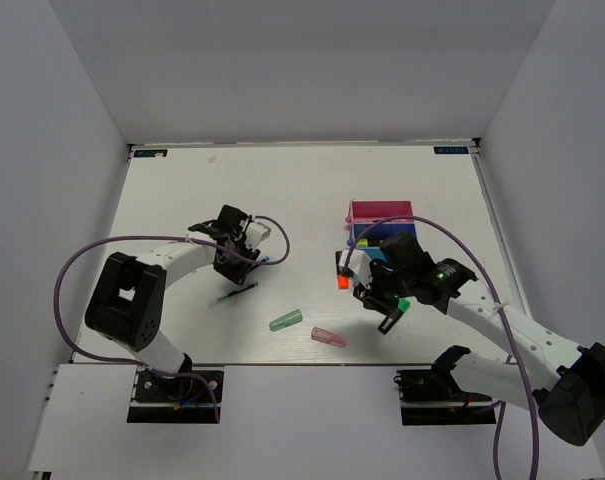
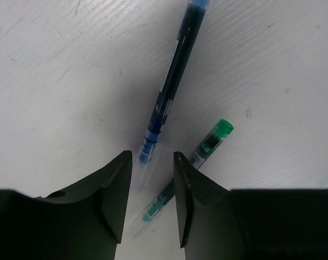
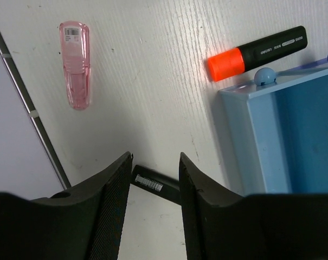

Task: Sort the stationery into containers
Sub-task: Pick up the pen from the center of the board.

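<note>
The joined bins stand right of centre: magenta [image 1: 380, 212] farthest, dark blue [image 1: 367, 231], and light blue [image 3: 294, 135] nearest. My right gripper [image 1: 380, 296] [image 3: 155, 160] is open, raised beside the light blue bin. It hovers above a black highlighter [image 3: 153, 184] whose green end shows in the top view [image 1: 403, 305]. An orange-ended highlighter [image 3: 258, 51] [image 1: 340, 276] lies against the bins. My left gripper [image 1: 250, 252] [image 2: 153, 162] is open over a green-capped pen [image 2: 210, 143], with a dark blue pen [image 2: 169, 92] just ahead.
A pink capsule [image 1: 328, 337] [image 3: 75, 62] and a green capsule [image 1: 285, 320] lie near the front edge between the arms. A thin dark pen [image 1: 234, 293] lies in front of the left gripper. The table's front edge runs close by in the right wrist view [image 3: 28, 114].
</note>
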You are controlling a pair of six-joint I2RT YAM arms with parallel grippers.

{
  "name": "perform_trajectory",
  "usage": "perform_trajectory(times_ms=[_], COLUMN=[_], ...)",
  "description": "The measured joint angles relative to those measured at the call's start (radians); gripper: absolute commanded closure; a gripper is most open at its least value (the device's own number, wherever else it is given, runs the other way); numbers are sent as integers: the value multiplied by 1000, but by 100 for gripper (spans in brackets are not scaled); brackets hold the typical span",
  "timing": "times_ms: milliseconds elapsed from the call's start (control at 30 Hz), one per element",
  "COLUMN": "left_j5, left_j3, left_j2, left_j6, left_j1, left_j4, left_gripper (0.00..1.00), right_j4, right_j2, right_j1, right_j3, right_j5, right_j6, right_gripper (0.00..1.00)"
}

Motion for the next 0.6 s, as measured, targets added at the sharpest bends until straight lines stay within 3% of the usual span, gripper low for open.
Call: perform_trajectory(times_ms=[167, 233, 267, 367, 400, 433, 500, 567, 600], left_j5=[-26, -26, -26, -31, -32, -32, -33, -25, -14], left_j3=[4, 9, 10, 16, 19, 23, 33, 76, 119], left_j2=[39, 47, 49, 51, 51, 51, 51, 50, 51], left_j6=[8, 8, 8, 4, 4, 4, -2, -13, -21], left_j1=[-5, -6, -6, -7, -9, -13, -19, -32, -40], left_j4=[30, 35, 41, 53, 55, 55, 43, 2, -25], left_gripper=[66, 78, 89, 99, 100, 100, 100, 100, 100], right_j4=[11, 14, 14, 15, 15, 15, 18, 35, 46], right_j2=[-10, -21, -28, -42, -45, -48, -52, -56, -60], right_j1=[-31, -40, -46, -60, -65, -67, -73, -78, -80], right_j3=[-11, -15, -16, -16, -16, -16, -17, -19, -23], right_j5=[-38, -53, -62, -80, -84, -86, -84, -72, -55], right_j6=[11, 14, 15, 21, 24, 29, 37, 40, 45], right_gripper=[55, 55, 55, 53, 45, 20, 13, 18, 31])
